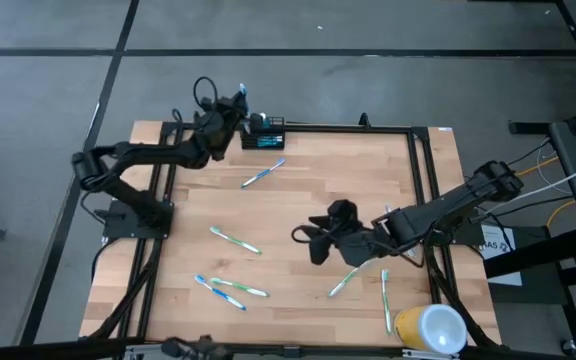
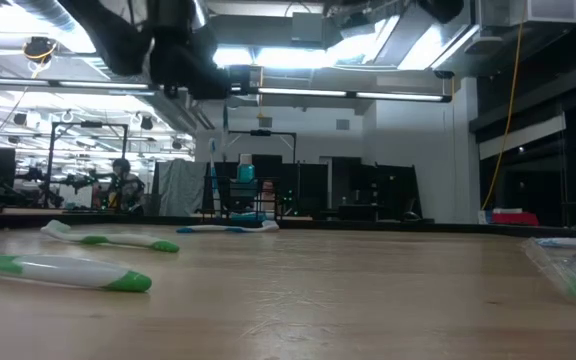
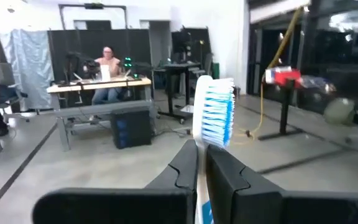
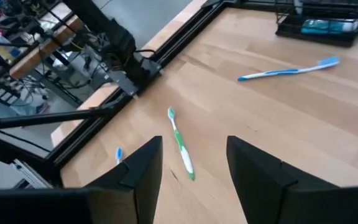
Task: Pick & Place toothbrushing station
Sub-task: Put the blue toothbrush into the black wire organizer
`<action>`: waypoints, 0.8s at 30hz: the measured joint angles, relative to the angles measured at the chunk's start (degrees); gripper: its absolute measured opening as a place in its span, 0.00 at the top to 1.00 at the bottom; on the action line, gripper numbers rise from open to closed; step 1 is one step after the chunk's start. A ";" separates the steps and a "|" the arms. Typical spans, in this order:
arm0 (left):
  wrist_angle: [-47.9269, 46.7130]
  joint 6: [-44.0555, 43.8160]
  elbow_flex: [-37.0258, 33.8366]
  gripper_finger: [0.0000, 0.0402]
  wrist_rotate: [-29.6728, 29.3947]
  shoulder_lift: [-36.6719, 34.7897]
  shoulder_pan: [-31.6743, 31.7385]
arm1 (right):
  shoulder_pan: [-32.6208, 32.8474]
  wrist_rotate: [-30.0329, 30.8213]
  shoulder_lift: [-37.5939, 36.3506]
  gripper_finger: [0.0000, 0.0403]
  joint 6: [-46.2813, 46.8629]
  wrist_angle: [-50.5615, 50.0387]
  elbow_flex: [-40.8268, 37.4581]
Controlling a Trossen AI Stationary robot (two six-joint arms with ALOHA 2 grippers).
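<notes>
The black wire-mesh caddy [image 1: 264, 133] stands on its base at the table's far edge, with a teal item inside; it also shows in the right wrist view [image 4: 319, 22]. My left gripper [image 1: 238, 103] is just left of the caddy, above the far edge, shut on a white toothbrush with blue bristles [image 3: 215, 112]. My right gripper [image 4: 194, 165] hovers open and empty over the table's middle [image 1: 313, 243], with a green toothbrush [image 4: 180, 144] lying flat on the wood below it. My left gripper pinches the toothbrush between its two fingers [image 3: 229, 177] at the neck [image 3: 199, 158], just below the head. The brush lies along the fingers, and its bristled head sticks out past their tips. The handle is visible between the fingers. The brush is lifted clear of the table.
Loose toothbrushes lie flat on the wood: a blue one [image 1: 263, 174] near the caddy, a green one [image 1: 235, 240] left of centre, two [image 1: 230, 290] near the front left, and two green ones [image 1: 345, 281] by the right arm. A yellow-and-white cup [image 1: 430, 328] lies at the front right corner.
</notes>
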 joint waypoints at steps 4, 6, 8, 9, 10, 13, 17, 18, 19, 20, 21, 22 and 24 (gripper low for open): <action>4.82 -0.30 0.00 0.98 -0.78 4.08 2.41 | 0.02 1.34 -1.80 0.55 0.65 -2.63 0.00; 5.86 -1.00 0.00 0.98 -0.81 5.47 3.08 | 0.04 1.43 -2.63 0.55 0.66 -3.17 0.00; 6.93 -2.29 0.00 0.98 -0.51 6.70 3.96 | 0.09 1.59 -3.35 0.55 0.56 -3.66 0.00; 7.25 -2.53 0.00 0.98 -0.37 7.37 4.32 | 0.11 1.60 -3.62 0.55 0.53 -4.17 0.00; 7.51 -2.66 0.00 0.98 -0.34 8.10 4.54 | 0.10 1.59 -3.86 0.55 0.51 -4.61 0.00; 7.93 -3.09 0.00 0.98 -0.40 10.01 4.94 | 0.07 1.66 -4.95 0.55 0.52 -6.07 0.00; 9.11 -5.40 0.00 0.98 -0.16 12.73 4.99 | 0.07 1.74 -5.72 0.55 0.53 -7.34 0.00; 9.21 -5.78 0.00 0.98 -0.51 13.43 4.92 | 0.07 1.63 -5.88 0.55 0.51 -7.69 0.00; 9.44 -6.18 0.00 0.98 -0.76 14.05 4.91 | 0.07 1.61 -6.04 0.55 0.52 -7.83 0.00; 9.57 -6.63 0.00 0.98 -1.03 14.49 4.75 | 0.07 1.65 -6.15 0.55 0.55 -7.83 0.00; 9.64 -7.05 0.00 0.98 -1.62 14.82 4.53 | 0.07 1.67 -6.18 0.55 0.58 -7.99 0.01; 9.64 -7.33 0.00 0.98 -2.14 15.18 4.37 | 0.07 1.63 -6.23 0.55 0.60 -8.31 0.00; 9.41 -7.29 0.00 0.98 -2.66 15.82 4.04 | 0.07 1.61 -6.29 0.55 0.62 -8.64 0.00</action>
